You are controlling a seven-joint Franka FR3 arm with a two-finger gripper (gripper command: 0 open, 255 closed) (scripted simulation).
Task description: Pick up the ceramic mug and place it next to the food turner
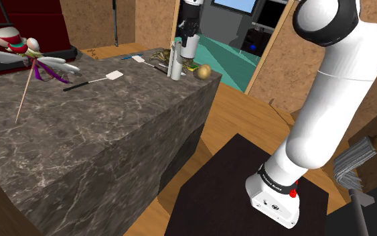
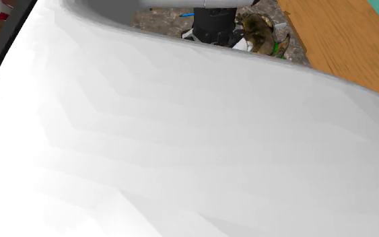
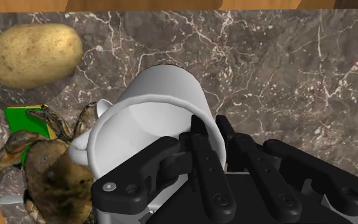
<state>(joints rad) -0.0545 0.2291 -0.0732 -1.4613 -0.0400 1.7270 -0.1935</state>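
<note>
In the wrist view the white mug [image 3: 165, 108] stands upright over the dark marbled counter [image 3: 285, 70]. My black gripper [image 3: 214, 137] is shut on its rim, one finger [image 3: 199, 153] inside the wall and the other outside. The shoulder view has the mug [image 1: 175, 64] at the counter's far corner, with the gripper [image 1: 183, 37] above it. I cannot tell whether it touches the counter. The food turner [image 1: 113, 76], with a white blade and a thin black handle, lies further along the counter towards the shoulder view's left.
A potato [image 3: 34, 54] and a brown crab-like figure [image 3: 50, 172] lie close beside the mug. A second white utensil [image 1: 140, 59] lies near the far edge. A dragonfly ornament [image 1: 26, 50] stands at the left. The white arm [image 2: 181, 148] blocks most of the second exterior view.
</note>
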